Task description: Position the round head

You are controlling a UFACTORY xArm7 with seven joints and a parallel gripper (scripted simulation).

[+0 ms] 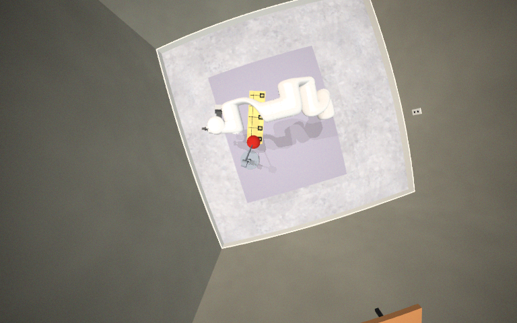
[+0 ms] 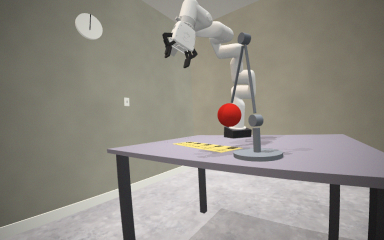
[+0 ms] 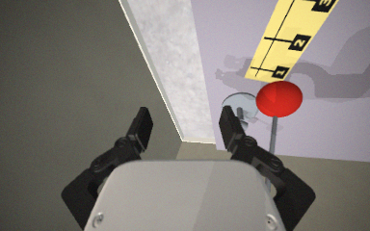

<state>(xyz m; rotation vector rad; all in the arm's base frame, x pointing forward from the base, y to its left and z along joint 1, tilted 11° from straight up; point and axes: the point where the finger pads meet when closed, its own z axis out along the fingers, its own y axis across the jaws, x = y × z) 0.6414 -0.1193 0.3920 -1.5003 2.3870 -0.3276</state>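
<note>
The lamp stands with its round grey foot (image 1: pixel 252 160) (image 2: pixel 258 154) (image 3: pixel 234 102) on the lilac bench (image 1: pixel 305 167) (image 2: pixel 311 158) (image 3: pixel 337 130). Its two thin arms fold steeply up to a high elbow joint (image 2: pixel 244 38). The round red head (image 1: pixel 253 141) (image 2: pixel 229 114) (image 3: pixel 278 98) hangs clear of the bench, by the near end of the yellow numbered strip (image 1: pixel 256 114) (image 2: pixel 208 146) (image 3: pixel 289 43), close to mark 1. My gripper (image 2: pixel 176 58) (image 3: pixel 185 115) is open and empty. It is high up, beyond the bench's edge and well away from the lamp.
The robot's black base (image 2: pixel 237 132) stands on the bench behind the lamp. Floor lies below the gripper. A clock and a wall socket are on the left wall.
</note>
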